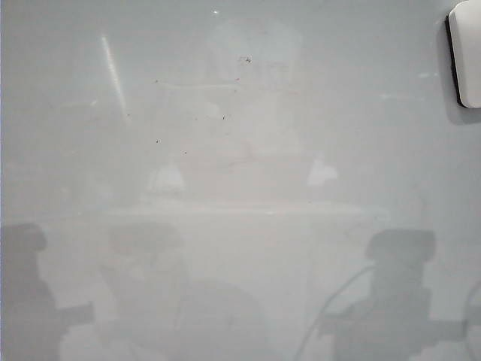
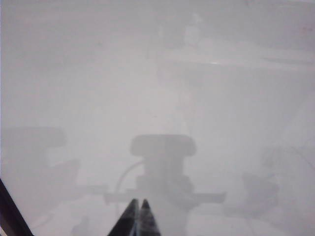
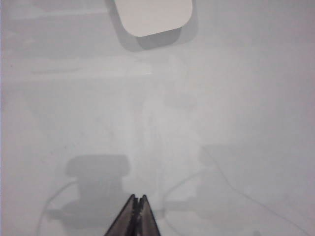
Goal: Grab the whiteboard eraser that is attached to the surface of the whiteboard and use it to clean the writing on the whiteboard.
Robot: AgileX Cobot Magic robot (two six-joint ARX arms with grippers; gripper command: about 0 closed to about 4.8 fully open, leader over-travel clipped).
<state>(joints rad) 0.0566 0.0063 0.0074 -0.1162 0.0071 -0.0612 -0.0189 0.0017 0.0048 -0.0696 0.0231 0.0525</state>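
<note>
Small white rounded-rectangular whiteboard eraser (image 3: 151,17) sits dead ahead of pressed-together right gripper (image 3: 136,199), well apart; left gripper (image 2: 138,202) likewise pressed together, farther.

Surface: large glossy white-grey whiteboard (image 1: 225,286) — fills the exterior frame, faintly smudged, with dim reflections and grey shadows along the bottom.
Marks: a few tiny dark specks (image 1: 245,59) in the upper middle; any red strokes are too faint to make out.
Attached: small white rounded-rectangular whiteboard eraser with a black felt edge (image 1: 466,53) — upper right corner, flat on the board.
</note>
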